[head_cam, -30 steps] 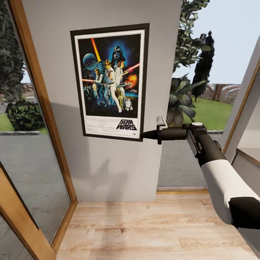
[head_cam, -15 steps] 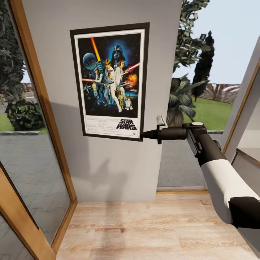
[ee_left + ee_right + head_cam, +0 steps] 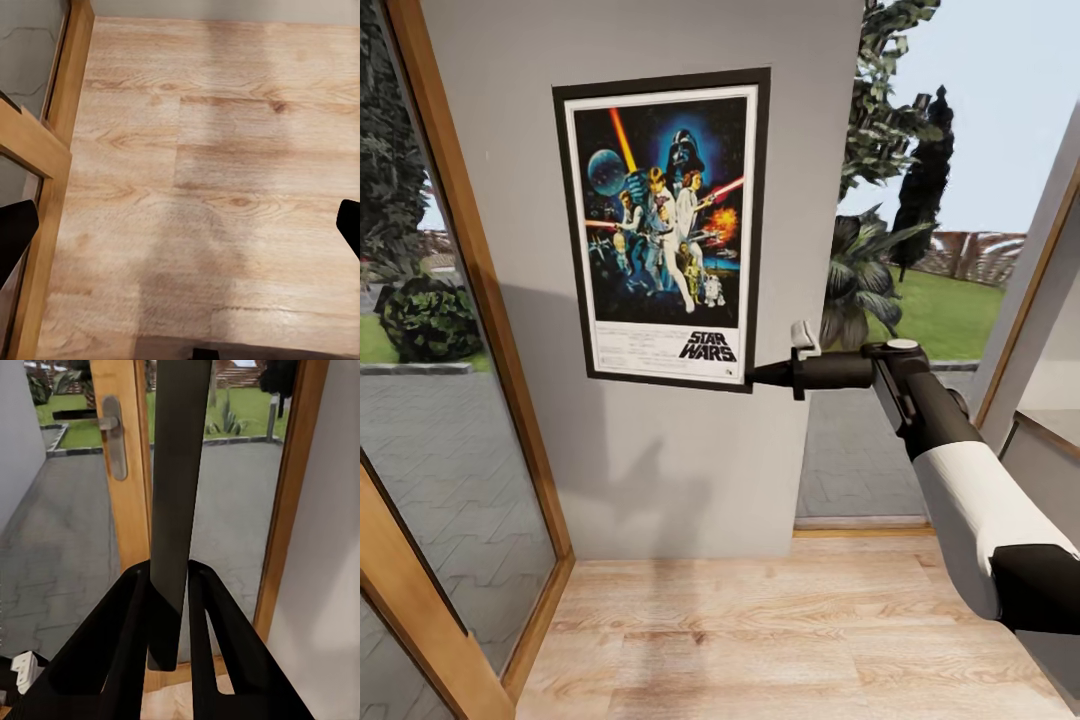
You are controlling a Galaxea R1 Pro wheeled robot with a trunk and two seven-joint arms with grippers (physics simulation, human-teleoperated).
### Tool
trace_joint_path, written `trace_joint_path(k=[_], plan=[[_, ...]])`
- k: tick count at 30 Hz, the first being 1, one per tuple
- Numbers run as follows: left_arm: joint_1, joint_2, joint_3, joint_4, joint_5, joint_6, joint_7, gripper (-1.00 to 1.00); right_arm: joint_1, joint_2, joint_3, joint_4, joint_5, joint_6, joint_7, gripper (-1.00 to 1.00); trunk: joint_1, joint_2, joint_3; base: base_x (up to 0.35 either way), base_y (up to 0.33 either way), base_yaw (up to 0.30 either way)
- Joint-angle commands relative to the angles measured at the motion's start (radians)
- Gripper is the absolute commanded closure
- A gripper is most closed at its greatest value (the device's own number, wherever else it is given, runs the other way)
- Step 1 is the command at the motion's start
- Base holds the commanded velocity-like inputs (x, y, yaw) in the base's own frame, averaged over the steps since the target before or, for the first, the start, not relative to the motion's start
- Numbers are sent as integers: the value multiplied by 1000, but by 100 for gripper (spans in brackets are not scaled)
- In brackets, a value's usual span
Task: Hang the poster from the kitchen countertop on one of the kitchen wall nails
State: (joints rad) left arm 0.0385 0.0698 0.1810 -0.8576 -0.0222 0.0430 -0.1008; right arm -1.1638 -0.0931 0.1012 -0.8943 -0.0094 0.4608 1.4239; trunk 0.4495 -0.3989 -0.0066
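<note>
Broadly, the grey wall (image 3: 660, 470) takes up the middle of the head view, with a wooden door frame (image 3: 470, 300) and glass to one side and a window onto a garden to the other; pale wooden floor (image 3: 780, 640) runs below. Against that wall sits the poster (image 3: 663, 228), upright and flat to it, high up between the two openings. The right arm reaches across to its lower right corner, where the right gripper (image 3: 755, 375) has its jaws clamped on the black frame edge; the right wrist view shows that edge (image 3: 176, 510) running straight up between the two dark fingers (image 3: 127, 645). The left gripper (image 3: 180, 232) hangs over bare floor, jaws wide apart and holding nothing.

As for progress, the carry looks finished and the poster is at hanging height, so what seems left is settling it on a nail (no nail can be made out, so whether it already hangs I cannot tell) and letting go.

Readable writing: "STAR WARS" in black at the poster's foot; the fine print beside it is too small.
</note>
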Motion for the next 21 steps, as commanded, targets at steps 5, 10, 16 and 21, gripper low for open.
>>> trace_joint_path(k=[5,10,16,21], plan=[[0,0,3,-3,-2,5,-7,-100,-1,2,2,11,-1,13,2,100,0,-1,-1,0,0,0],[0,0,3,-3,-2,5,-7,-100,-1,4,1,13,-1,13,1,100,0,-1,-1,0,0,0],[0,0,3,-3,-2,5,-7,-100,-1,4,-1,14,-1,13,-1,100,0,-1,-1,0,0,0],[0,0,3,-3,-2,5,-7,-100,-1,4,-2,14,-1,14,-27,100,0,-1,-1,0,0,0]])
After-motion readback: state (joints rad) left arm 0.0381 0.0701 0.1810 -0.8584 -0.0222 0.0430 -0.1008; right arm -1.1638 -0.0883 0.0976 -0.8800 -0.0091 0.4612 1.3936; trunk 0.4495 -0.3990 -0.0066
